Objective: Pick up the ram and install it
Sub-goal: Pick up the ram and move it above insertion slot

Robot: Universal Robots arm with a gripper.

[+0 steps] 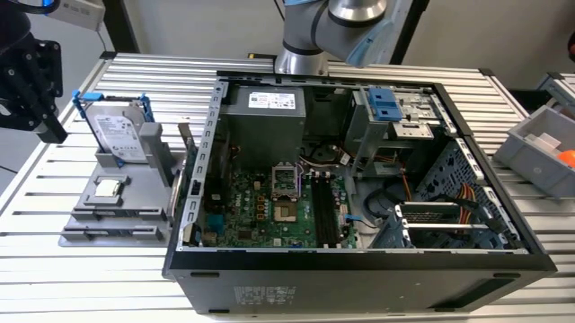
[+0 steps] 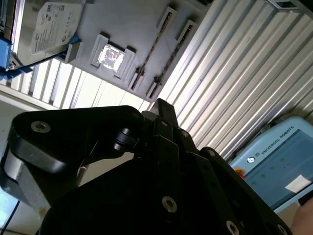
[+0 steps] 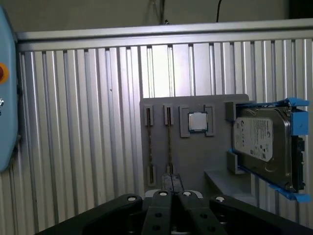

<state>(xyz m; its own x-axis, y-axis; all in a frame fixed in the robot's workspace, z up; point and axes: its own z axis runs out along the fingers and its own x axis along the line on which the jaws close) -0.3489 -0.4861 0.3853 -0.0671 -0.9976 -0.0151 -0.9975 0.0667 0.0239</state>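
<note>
Pincer (image 3: pixel 171 180) closed, clear of ram (image 3: pixel 168 146) edge-on in tray (image 3: pixel 195 159); room btwn.

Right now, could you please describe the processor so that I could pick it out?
Find the grey tray at the exterior view's left of the case. The processor lies flat in it: small, square, silver, unlike the upright blue-framed drive beside it.

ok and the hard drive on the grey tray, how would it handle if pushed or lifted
The hard drive looks rigid and metal, probably heavy for its size. It stands on edge in the grey tray, so a sideways push might tip it, though the tray's brackets likely brace it.
</note>
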